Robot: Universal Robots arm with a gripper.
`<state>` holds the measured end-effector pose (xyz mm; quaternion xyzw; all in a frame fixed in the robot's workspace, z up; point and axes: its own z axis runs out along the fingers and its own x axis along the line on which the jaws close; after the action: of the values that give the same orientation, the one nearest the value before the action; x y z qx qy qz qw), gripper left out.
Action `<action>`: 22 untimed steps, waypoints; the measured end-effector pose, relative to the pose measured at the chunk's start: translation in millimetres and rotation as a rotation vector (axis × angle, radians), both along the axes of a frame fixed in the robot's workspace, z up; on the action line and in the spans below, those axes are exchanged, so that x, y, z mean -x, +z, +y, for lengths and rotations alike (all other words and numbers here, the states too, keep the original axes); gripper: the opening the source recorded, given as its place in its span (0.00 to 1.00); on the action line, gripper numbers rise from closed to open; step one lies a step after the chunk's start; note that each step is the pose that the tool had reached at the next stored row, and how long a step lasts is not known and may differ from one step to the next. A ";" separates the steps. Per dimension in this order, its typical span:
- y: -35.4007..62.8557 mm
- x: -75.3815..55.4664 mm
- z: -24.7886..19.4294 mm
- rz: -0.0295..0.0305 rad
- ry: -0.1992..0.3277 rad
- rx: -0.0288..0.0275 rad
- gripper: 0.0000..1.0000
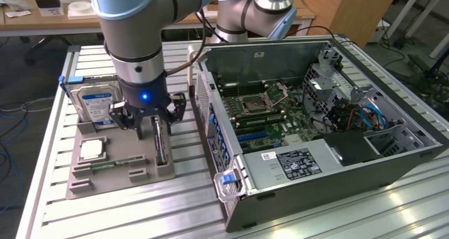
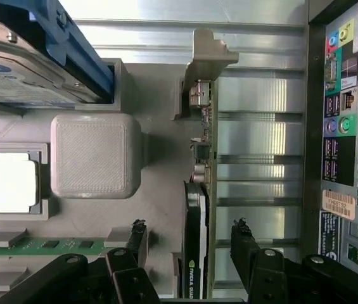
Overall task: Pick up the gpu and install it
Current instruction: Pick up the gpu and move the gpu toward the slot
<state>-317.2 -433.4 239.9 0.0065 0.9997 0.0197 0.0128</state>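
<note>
While the gpu (image 1: 160, 147) stood on edge in a slot of the grey tray (image 1: 112, 184), just beside the open computer case (image 1: 316, 118), the pincer (image 1: 153, 127) hung over it. Its jaws were parted either side of the card and gripped nothing. The card looked light, stiff and fragile, and its upper edge seemed the safest hold. The ribbed metal counter (image 1: 140, 212) stood in a workshop with wooden furniture (image 1: 337, 8) behind.
</note>
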 end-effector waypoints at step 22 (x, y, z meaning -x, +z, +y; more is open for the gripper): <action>-32.9 -2.7 3.8 0.0002 -0.062 0.0001 0.65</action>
<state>-314.5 -429.6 207.0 0.0374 0.9990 0.0192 0.0134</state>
